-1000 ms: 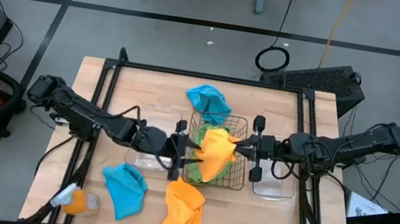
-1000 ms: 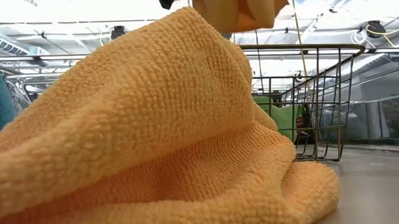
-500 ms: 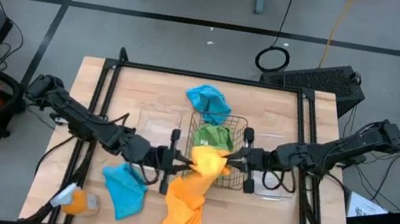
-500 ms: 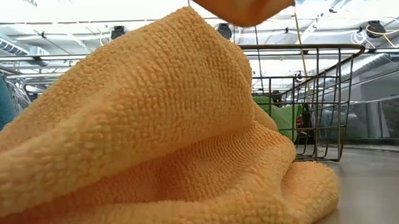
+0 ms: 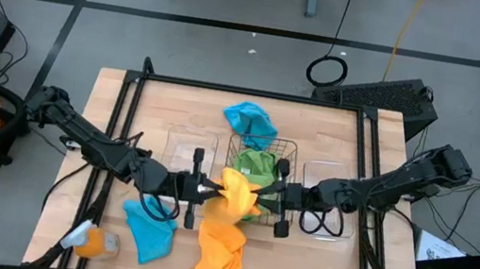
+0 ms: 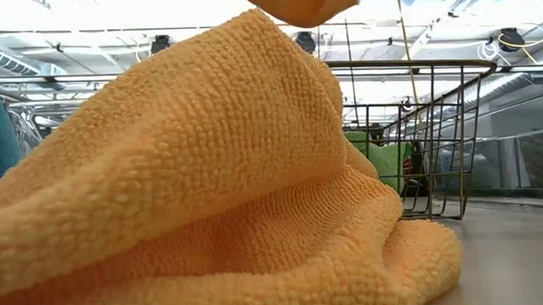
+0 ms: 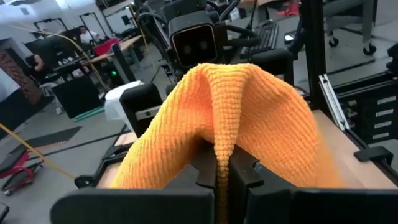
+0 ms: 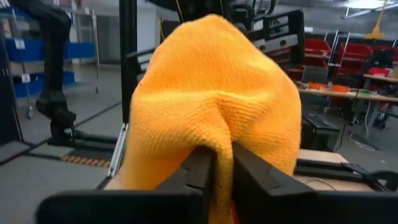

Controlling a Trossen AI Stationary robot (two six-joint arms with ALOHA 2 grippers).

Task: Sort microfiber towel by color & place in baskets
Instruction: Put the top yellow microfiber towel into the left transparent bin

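Note:
An orange-yellow towel [image 5: 233,196] hangs between my two grippers, above the near-left corner of the wire mesh basket [image 5: 288,147]. My left gripper [image 5: 203,189] is shut on its left side and my right gripper [image 5: 269,196] on its right side. A green towel lies inside the wire basket. A second orange-yellow towel [image 5: 218,251] lies heaped on the table below and fills the low view [image 6: 209,182]. One sky blue towel [image 5: 250,121] lies beyond the basket, another [image 5: 148,226] near the left front. Clear plastic baskets [image 5: 189,146] [image 5: 330,201] flank the wire one. My left gripper pinches a raised fold of the orange-yellow towel [image 7: 219,134] between its two shut fingers [image 7: 205,165], coming level from the table's left. The towel is lifted clear and drapes down both sides of the fingers. My right gripper pinches the towel's opposite side by a bunched fold [image 8: 217,124] between its shut fingers [image 8: 249,168], level from the table's right. The cloth bulges up over the fingers and hangs slack between the two grippers.
A small hard orange-and-white object [image 5: 89,242] lies at the near-left corner. The table's black frame rails [image 5: 125,108] run along both sides. Bare wood shows at the far left and near right of the table.
The right gripper has carried the orange-yellow towel from above the wire basket toward the table's near edge and left. The right gripper moved the most, closing in on the left one. The towel now hangs bunched over the basket's near-left corner, above the other orange-yellow towel.

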